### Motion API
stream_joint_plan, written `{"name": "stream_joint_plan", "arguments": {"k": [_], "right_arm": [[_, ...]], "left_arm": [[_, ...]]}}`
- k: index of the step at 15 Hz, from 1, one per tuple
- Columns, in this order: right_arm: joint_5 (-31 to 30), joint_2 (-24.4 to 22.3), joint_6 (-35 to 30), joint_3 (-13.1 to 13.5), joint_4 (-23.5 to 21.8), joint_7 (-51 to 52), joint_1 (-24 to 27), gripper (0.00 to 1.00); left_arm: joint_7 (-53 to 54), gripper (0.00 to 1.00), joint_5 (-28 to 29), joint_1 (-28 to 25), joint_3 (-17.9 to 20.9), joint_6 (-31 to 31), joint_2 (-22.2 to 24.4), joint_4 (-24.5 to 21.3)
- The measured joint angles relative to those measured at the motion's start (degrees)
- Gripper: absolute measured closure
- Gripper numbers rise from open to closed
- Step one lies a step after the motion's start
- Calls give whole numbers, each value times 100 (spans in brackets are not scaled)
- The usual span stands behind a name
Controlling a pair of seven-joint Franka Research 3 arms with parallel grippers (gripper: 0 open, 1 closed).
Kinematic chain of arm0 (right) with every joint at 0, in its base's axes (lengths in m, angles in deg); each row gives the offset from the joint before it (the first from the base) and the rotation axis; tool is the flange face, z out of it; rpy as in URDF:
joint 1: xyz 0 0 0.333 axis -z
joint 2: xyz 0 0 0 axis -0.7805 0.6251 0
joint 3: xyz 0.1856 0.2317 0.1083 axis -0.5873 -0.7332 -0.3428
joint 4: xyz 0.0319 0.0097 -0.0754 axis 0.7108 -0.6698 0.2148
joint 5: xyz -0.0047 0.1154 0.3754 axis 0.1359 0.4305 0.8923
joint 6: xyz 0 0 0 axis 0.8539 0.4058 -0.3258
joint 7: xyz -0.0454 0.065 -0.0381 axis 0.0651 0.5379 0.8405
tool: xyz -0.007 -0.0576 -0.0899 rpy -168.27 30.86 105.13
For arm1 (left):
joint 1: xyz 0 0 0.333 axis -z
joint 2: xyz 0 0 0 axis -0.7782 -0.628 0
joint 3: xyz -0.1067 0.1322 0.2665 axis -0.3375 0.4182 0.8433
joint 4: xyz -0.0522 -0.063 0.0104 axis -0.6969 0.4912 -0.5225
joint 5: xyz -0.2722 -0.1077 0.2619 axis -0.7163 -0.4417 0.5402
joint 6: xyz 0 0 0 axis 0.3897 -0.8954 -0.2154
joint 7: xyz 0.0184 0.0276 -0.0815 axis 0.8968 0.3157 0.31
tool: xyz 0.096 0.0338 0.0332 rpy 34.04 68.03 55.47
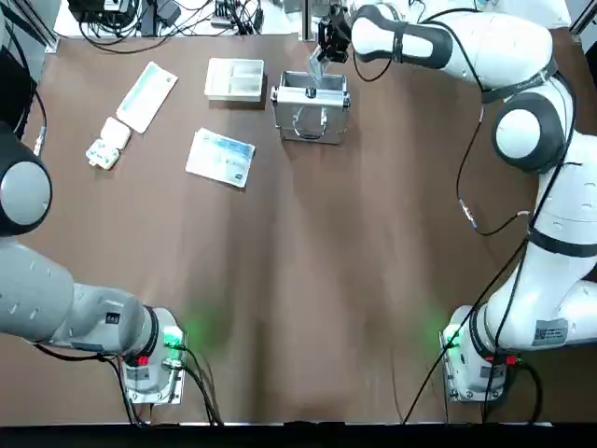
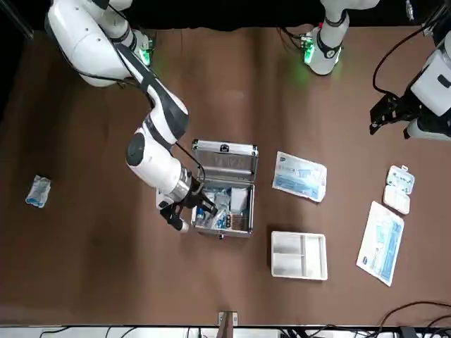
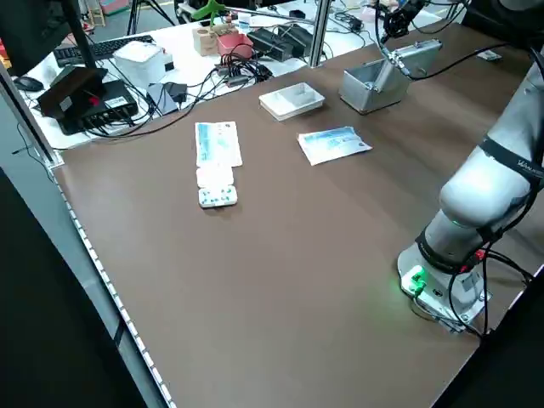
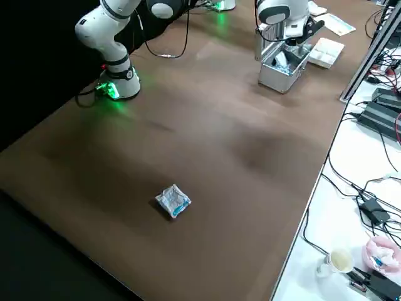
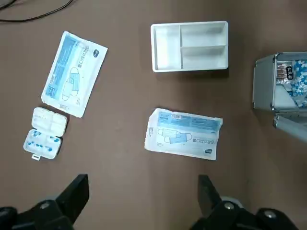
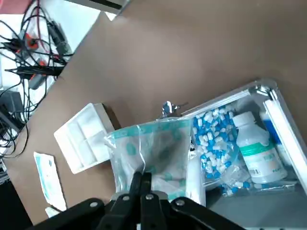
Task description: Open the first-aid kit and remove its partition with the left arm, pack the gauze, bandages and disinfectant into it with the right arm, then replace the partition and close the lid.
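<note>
While the first-aid kit (image 2: pixel 224 193) stood open on the counter (image 1: pixel 308 280) with its lid tipped up, I could see that the first part of the job was done. The partition (image 1: pixel 234 79) lay out on the counter just beside the kit, so it had been taken out.

I judged the packing to be partway through. Inside the kit I saw the disinfectant (image 6: pixel 254 146), a little white bottle lying on its side, next to a bag of blue and white pills (image 6: pixel 213 139). My right gripper (image 6: pixel 142 184) hung over the open kit. Its jaws were pressed together on the edge of a clear packet with pale green print (image 6: pixel 153 148), and the packet's far end reached the kit's rim. I could not tell whether it was gauze or a bandage.

Some things lay outside the kit: a flat blue and white pack (image 1: pixel 221 157) near the kit, a long blue and white pack (image 1: pixel 147 95) and a small pill box (image 1: pixel 106 145) farther off, and a crumpled packet (image 4: pixel 173 200) well apart from everything.

My left gripper (image 5: pixel 144 201) waited above the counter, well away from the kit, with its jaws spread wide and nothing in them.

I thought the partition had yet to go back in and the lid had yet to be closed.
</note>
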Motion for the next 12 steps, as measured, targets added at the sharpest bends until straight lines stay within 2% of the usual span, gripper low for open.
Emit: {"name": "stream_joint_plan", "arguments": {"k": [7,12], "right_arm": [[21,481,357,13,3,-704,-287,99],[35,545,386,58,89,-1723,-304,99]], "left_arm": [[0,0,0,-38,3,-22,0,3],[0,0,0,-124,6,-24,-3,2]]}}
